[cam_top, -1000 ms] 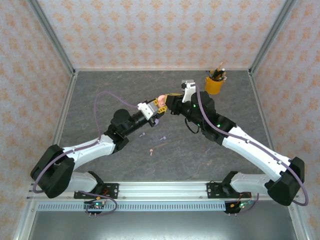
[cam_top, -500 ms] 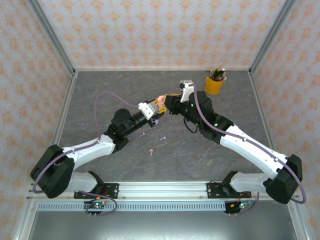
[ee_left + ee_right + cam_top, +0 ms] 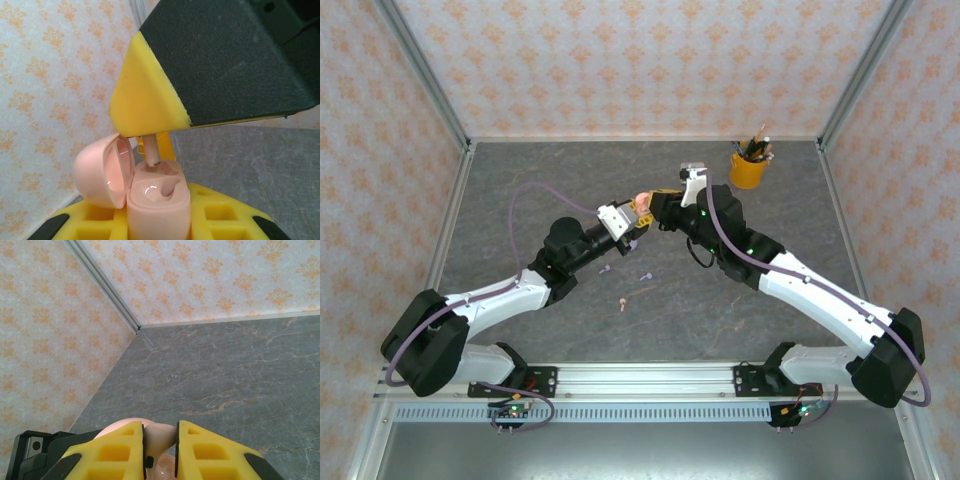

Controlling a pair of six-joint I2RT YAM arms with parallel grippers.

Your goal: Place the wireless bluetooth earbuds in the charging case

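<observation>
Grey marble tabletop [image 3: 520, 170], floral walls [image 3: 620, 60]; left tool [image 3: 640, 212] clamps pink case [image 3: 157, 200], right tool [image 3: 160, 440] pinches earbud [image 3: 151, 150].

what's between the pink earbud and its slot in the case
Nothing visible: the case is open, lid swung aside, and the pink earbud in the right pincer has its stem at the socket.

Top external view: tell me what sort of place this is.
Probably a staged robot test booth: wallpaper panels in metal framing, a grey stone-look tabletop, left arm and right arm bolted to a rail.
</observation>
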